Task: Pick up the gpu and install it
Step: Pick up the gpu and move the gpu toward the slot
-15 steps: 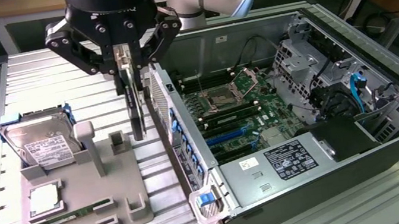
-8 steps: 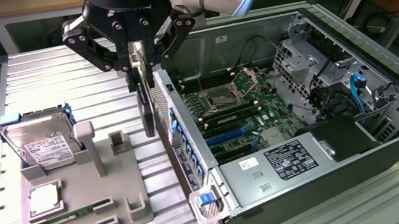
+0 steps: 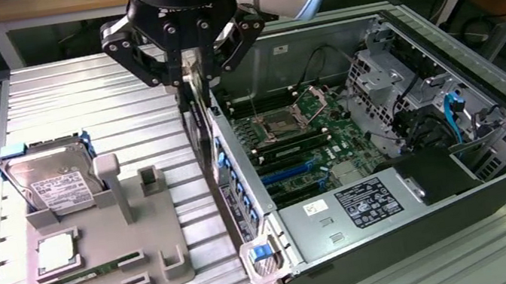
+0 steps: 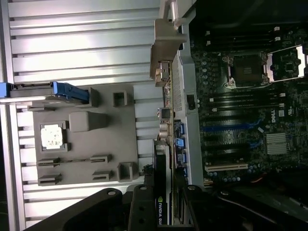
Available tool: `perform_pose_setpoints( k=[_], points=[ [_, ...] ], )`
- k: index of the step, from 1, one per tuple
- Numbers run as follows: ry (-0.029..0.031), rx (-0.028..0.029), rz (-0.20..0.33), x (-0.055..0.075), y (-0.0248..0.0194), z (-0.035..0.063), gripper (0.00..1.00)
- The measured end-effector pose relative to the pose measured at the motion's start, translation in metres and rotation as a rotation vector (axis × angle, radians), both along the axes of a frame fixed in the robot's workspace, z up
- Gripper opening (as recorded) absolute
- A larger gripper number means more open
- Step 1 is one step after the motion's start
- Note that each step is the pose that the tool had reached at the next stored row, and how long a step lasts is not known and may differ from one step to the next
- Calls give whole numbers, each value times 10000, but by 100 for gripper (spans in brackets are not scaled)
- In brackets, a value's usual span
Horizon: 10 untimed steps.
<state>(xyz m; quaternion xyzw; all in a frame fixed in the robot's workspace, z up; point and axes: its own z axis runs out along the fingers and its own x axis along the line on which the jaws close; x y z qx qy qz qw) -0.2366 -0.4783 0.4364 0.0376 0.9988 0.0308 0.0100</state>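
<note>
My gripper point(image 3: 190, 74) hangs over the left wall of the open computer case point(image 3: 282, 259), shut on the gpu point(image 3: 194, 117). The card hangs edge-on and upright below the fingers, above the seam between the ribbed table and the case wall. In the wrist view the gpu point(image 4: 163, 163) runs away from the gripper point(image 4: 166, 211), with its black fan side carrying a green logo between the fingers and its silver end bracket point(image 4: 166, 48) at the far end. It lies along the case's rear slot wall, beside the motherboard point(image 4: 240, 120).
A grey fixture plate point(image 3: 147, 243) on the ribbed table holds a hard drive point(image 3: 51, 180) in blue rails, a processor point(image 3: 55, 252) and a memory stick point(image 3: 81, 276). Inside the case are the processor socket point(image 3: 282, 120), expansion slots point(image 3: 284, 175), power supply point(image 3: 365, 204) and drive cages point(image 3: 385, 75).
</note>
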Motion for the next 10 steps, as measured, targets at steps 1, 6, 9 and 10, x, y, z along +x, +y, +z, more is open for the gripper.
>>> perform_pose_setpoints(
  k=[1, 6, 9, 10],
  points=[
    [0, -1, 0, 22, 0, 0, 27],
    [0, 0, 0, 105, 0, 0, 27],
    [-1, 1, 0, 185, 0, 0, 27],
    [0, 0, 0, 220, 0, 0, 27]
  ],
)
